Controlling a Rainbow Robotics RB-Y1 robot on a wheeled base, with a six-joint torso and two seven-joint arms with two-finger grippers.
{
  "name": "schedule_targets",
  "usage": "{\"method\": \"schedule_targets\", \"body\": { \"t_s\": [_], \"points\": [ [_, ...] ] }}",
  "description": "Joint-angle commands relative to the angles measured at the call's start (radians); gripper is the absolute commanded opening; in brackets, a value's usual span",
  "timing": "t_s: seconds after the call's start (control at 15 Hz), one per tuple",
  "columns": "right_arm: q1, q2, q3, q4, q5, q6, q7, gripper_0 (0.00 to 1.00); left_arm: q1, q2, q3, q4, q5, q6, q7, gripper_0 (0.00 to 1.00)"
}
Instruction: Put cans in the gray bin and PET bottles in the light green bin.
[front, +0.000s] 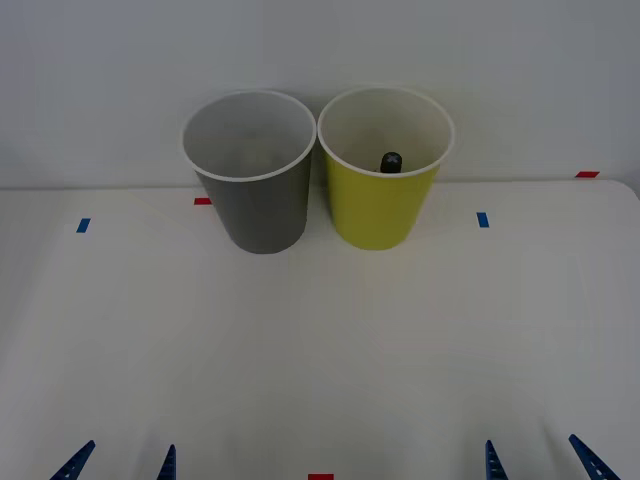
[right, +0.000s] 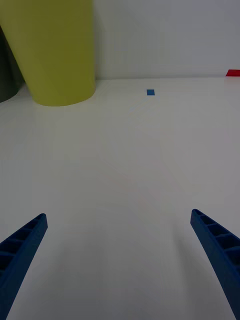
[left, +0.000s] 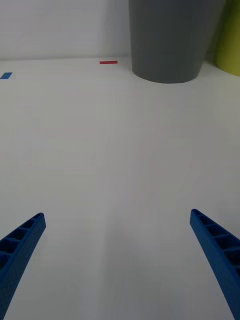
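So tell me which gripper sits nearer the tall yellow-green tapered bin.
Right. The right gripper, open at the table's near edge, lies in front of the yellow-green bin and slightly to its right; the left gripper, also open, sits farther off, in front of the gray bin and to its left.
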Motion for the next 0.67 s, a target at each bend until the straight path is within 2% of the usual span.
{"method": "schedule_targets", "body": {
  "t_s": [0.07,0.67],
  "points": [
    [0.0,0.0,0.0,0.0,0.0,0.0,0.0,1.0,0.0,0.0,0.0,0.0,0.0,0.0,0.0,1.0],
    [0.0,0.0,0.0,0.0,0.0,0.0,0.0,1.0,0.0,0.0,0.0,0.0,0.0,0.0,0.0,1.0]
  ]
}}
